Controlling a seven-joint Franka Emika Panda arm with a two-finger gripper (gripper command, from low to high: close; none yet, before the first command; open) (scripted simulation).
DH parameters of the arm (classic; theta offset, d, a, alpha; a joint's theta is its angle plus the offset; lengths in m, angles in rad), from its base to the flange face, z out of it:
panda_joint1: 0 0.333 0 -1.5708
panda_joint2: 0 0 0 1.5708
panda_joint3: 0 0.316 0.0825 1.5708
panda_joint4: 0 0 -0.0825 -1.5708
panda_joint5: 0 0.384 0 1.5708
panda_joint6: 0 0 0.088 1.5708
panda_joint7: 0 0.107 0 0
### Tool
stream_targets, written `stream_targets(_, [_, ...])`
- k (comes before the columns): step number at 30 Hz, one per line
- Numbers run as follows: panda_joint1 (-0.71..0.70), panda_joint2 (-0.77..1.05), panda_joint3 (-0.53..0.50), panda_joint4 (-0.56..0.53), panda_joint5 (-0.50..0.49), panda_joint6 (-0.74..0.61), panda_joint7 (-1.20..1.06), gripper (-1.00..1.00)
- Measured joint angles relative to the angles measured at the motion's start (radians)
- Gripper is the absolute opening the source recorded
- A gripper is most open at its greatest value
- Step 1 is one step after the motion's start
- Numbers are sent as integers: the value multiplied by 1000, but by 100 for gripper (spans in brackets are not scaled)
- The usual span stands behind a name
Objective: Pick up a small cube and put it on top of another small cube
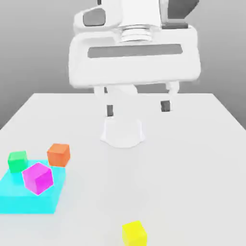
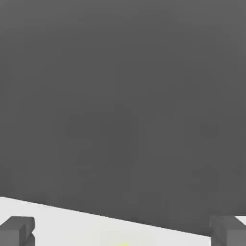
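Pincer: spread wide, nothing between its fingers; hangs high above the middle of the bench, pointing down.
Fingertips: two dark pads at the edges of the hand view, far apart, with bench and the yellow cube's tip showing between them.
Yellow cube: the small cube to be lifted; sits alone on the bench near the exterior view's lower edge, well apart from the other blocks and from the pincer. Untouched.
Green cube: the stacking target; rests at the far corner of the cyan slab, on the exterior view's left. Nothing on top of it.
Cyan slab: flat platform at the exterior view's lower left, carrying the coloured blocks.
Magenta cube: larger, on the slab, just beside the green cube; not part of the job.
Orange cube: at the slab's far edge, near the green one; not part of the job.
Bench: pale, flat.
Progress: none visible; judged to be at the outset.
Remaining: reach the yellow cube, pinch it, lift, carry across to the green cube, set down on its top, release.
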Motion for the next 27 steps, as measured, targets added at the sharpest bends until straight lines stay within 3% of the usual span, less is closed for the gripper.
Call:
stream_targets(11, [20,394,-1,-56,-35,158,-92,0])
stream_targets(16, [7,575,15,-31,-28,287,-109,0])
stream_targets(17, [4,602,19,-25,-25,308,-112,-100])
stream_targets(23, [2,615,21,-23,-24,318,-111,-100])
stream_targets(27, [11,516,10,-44,-39,240,-101,-100])
